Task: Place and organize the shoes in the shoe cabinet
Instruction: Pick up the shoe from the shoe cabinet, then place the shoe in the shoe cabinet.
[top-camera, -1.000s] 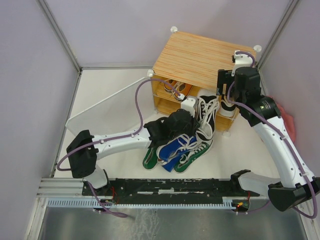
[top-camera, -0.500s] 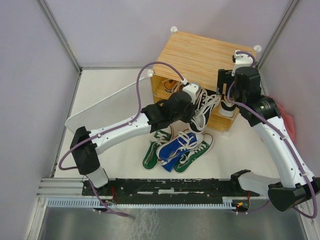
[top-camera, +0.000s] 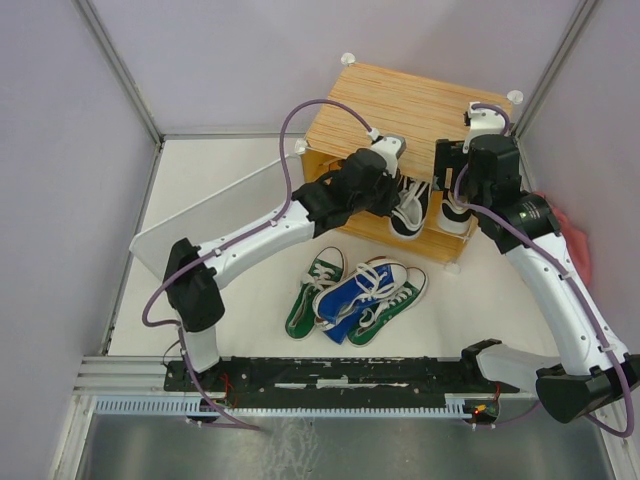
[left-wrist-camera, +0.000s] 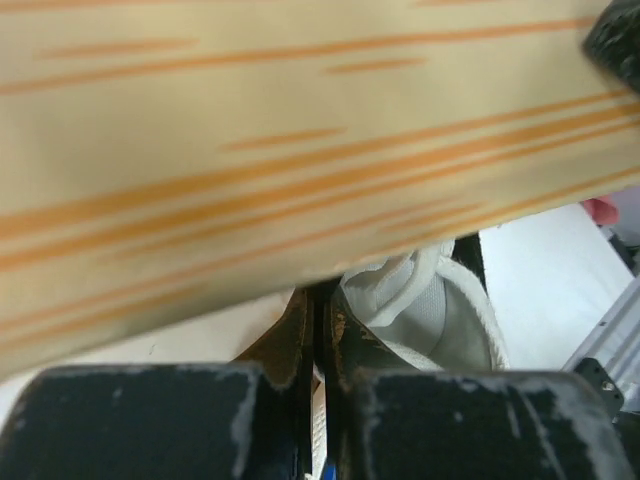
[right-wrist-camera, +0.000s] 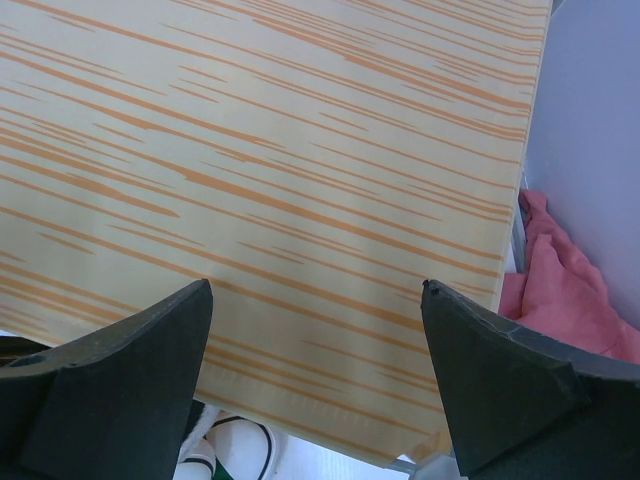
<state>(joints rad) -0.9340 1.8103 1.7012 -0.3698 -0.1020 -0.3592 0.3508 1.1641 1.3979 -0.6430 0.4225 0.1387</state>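
Bamboo-grain wood, pale with orange streaks, makes up the box-shaped shoe cabinet (top-camera: 410, 105), which stands at the far side of the white table (top-camera: 230, 300). Its pale door panel (top-camera: 215, 215) is swung open to the left.

The left pincer (top-camera: 398, 198) is at the cabinet's open front. Its fingers (left-wrist-camera: 290, 330) are pressed fully together under the striped top edge. A sliver of white shows nipped between them, so it grips the black canvas sneaker (top-camera: 406, 215) by something thin, though I cannot tell whether that is lace or lining. The sneaker's white laces and pale lining (left-wrist-camera: 440, 310) sit just beside the fingertips. From above, its white toe cap pokes out of the cabinet mouth.

The right pincer (right-wrist-camera: 315, 290) hovers over the cabinet's top panel near the right edge. Its jaws are spread wide and it has hold of nothing. A second dark, white-toed sneaker (top-camera: 455, 215) sits in the opening below it.

On the table in front of the cabinet lie two green canvas sneakers (top-camera: 318, 295) with a blue canvas sneaker (top-camera: 360, 290) between them, all touching. A pink cloth (right-wrist-camera: 565, 290) lies to the right of the cabinet.
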